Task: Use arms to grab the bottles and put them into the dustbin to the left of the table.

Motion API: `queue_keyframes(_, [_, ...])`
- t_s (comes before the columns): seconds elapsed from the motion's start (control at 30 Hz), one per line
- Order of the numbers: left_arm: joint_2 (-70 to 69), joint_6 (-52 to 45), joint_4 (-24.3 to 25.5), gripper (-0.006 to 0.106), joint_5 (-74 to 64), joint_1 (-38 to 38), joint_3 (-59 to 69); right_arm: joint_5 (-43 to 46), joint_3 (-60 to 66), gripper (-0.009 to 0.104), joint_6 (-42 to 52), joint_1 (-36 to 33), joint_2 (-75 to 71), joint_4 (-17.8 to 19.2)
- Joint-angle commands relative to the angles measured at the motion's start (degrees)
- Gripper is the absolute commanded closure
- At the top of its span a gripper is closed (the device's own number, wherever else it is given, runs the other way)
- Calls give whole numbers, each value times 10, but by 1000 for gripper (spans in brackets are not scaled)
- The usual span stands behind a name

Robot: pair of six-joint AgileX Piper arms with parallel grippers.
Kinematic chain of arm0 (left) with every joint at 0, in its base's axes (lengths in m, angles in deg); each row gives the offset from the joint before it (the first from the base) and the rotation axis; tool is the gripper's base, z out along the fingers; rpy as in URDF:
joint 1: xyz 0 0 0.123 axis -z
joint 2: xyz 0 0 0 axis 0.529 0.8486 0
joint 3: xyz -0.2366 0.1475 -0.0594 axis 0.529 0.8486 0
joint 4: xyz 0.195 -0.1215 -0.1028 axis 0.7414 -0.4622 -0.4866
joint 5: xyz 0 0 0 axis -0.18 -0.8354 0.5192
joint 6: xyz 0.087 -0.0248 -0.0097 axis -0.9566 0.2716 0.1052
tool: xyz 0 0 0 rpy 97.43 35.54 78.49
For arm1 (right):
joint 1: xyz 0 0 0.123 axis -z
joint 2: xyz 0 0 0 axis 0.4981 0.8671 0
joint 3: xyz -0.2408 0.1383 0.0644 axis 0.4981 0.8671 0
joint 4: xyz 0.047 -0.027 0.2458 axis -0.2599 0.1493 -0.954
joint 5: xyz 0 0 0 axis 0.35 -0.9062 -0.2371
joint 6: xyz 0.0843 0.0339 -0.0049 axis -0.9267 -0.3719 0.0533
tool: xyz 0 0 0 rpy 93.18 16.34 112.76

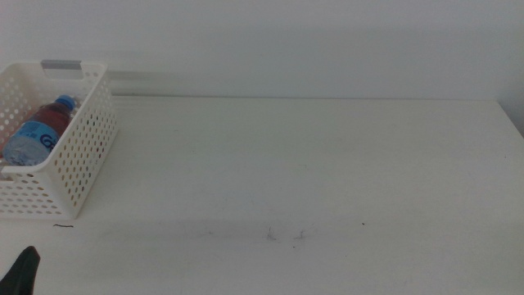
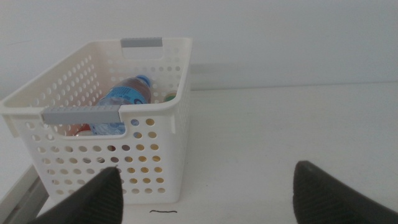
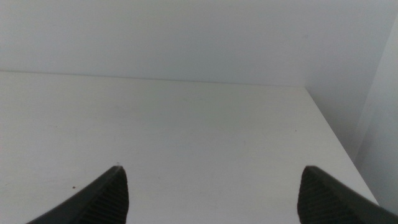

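White table (image 1: 327,164) — dustbin (image 2: 168,74) holds water bottle (image 2: 124,96); both arms' jaws released.

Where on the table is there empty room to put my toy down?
Nearly everywhere: the white table is bare from the dustbin across to its right edge and back to the wall. Only the left end is crowded, with the dustbin holding the water bottle. Left gripper and right gripper wait open, near the front.

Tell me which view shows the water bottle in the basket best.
The left wrist view: it looks into the dustbin from close by, showing the water bottle lying inside, blue cap and label visible. The middle view shows the same bottle, smaller, at the picture's edge. The right wrist view shows only the table.
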Motion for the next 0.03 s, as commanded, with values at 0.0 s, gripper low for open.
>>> queue_keyframes(0.0, [-2, 0, -1, 7, 7, 0, 0, 5, 2, 8, 3, 4, -3, 3])
